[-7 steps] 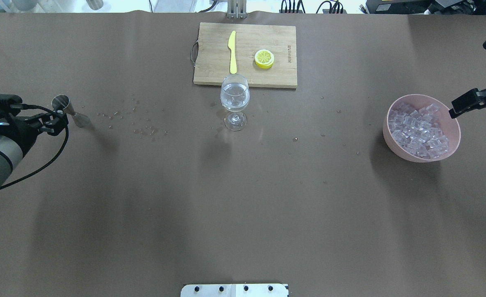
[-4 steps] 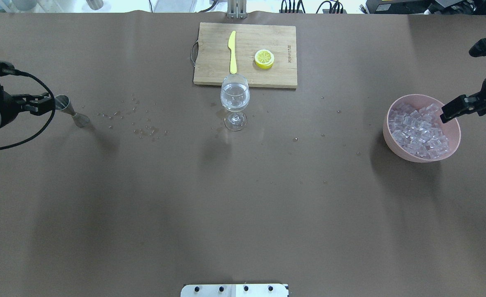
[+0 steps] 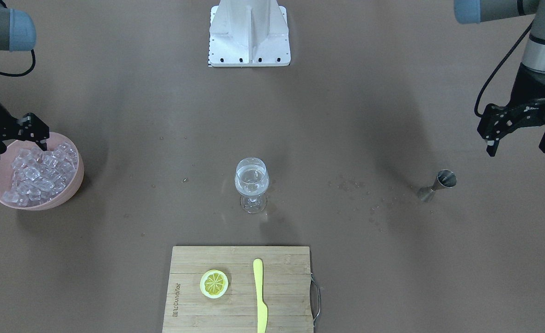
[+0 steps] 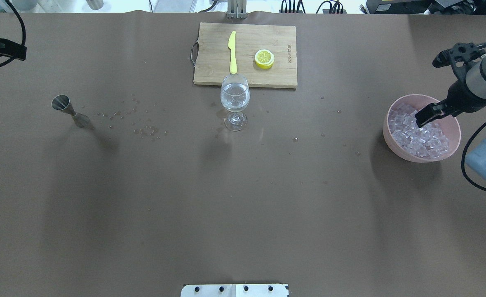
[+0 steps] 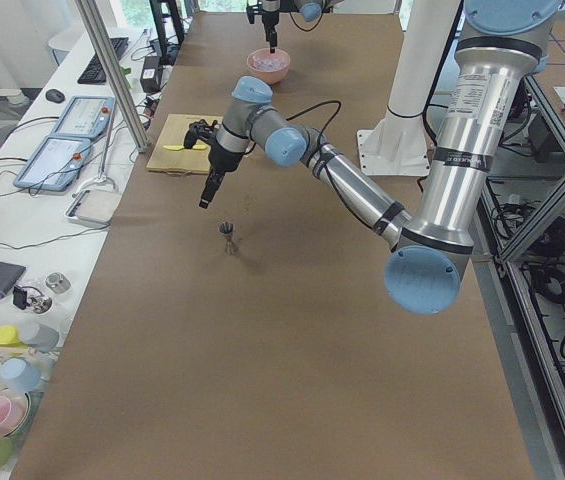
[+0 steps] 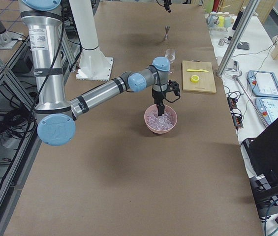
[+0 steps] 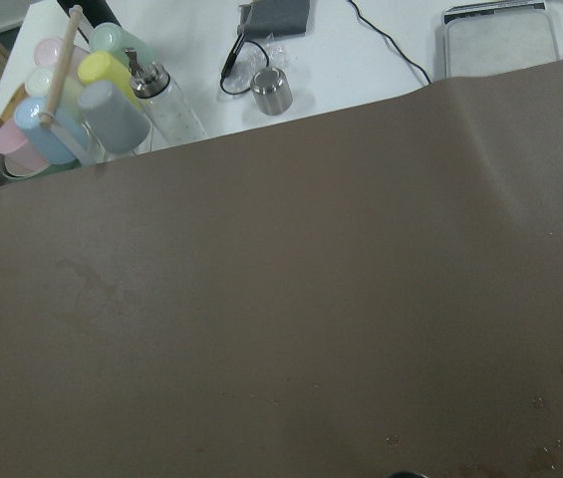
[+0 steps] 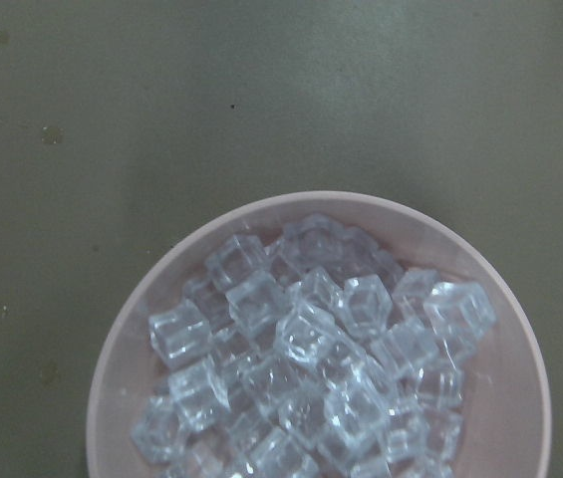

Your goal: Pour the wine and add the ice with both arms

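A stemmed wine glass (image 4: 235, 103) stands mid-table and holds the clear wine (image 3: 252, 178). A steel jigger (image 4: 66, 108) stands alone at the left, at the right in the front view (image 3: 437, 184). A pink bowl (image 4: 391, 136) heaped with ice cubes (image 8: 311, 358) sits at the right. My right gripper (image 4: 436, 110) hangs open over the bowl, one fingertip just above the ice; it also shows in the front view (image 3: 11, 147). My left gripper (image 3: 518, 145) is open and empty, raised behind and left of the jigger.
A wooden cutting board (image 4: 210, 70) behind the glass carries a yellow knife (image 4: 232, 51) and a lemon slice (image 4: 264, 58). Droplets (image 4: 144, 130) are scattered between jigger and glass. The white pedestal (image 3: 249, 32) stands at the robot's edge. Cups (image 7: 62, 110) stand past the table's far edge, at the left.
My left gripper has drawn back from the jigger, up and toward the far left corner. My right gripper has moved left, from the bowl's right rim to over the ice.
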Available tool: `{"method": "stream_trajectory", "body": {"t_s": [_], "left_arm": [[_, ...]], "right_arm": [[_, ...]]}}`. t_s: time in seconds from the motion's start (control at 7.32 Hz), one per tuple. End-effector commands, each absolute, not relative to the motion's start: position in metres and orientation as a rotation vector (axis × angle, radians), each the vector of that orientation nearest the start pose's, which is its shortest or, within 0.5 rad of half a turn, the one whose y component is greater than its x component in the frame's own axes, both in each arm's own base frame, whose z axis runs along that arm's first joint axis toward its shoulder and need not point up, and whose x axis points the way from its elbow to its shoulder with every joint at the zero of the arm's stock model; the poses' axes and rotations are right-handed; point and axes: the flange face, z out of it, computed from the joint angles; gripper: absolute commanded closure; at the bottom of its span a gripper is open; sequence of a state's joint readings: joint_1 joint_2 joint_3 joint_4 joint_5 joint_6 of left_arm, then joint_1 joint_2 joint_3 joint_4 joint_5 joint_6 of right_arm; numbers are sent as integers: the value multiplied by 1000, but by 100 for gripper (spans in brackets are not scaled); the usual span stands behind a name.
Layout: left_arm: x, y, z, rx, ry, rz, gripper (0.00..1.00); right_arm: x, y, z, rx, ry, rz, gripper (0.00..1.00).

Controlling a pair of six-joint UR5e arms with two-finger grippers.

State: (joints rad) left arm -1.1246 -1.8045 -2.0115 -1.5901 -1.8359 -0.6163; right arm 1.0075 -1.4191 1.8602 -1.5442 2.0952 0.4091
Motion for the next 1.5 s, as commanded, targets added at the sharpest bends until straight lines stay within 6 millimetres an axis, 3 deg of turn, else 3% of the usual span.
{"method": "stream_trajectory", "body": {"t_s": [0.0,0.82,0.96,1.09,1.37], "left_arm": [[120,-548,339,432,605,-80,2],[114,-552,330,424,608,-89,2],[115,-553,326,426,611,-88,2],[115,-556,320,413,613,-90,2],[107,-558,316,409,624,-101,2]], "right_arm": [[-268,-538,458,204,-643,-363,0],[-234,-532,484,137,-680,-338,0],[-230,-530,489,129,-678,-332,11],[-231,-529,491,116,-678,-331,35],[-233,-529,490,101,-677,-331,49]]}}
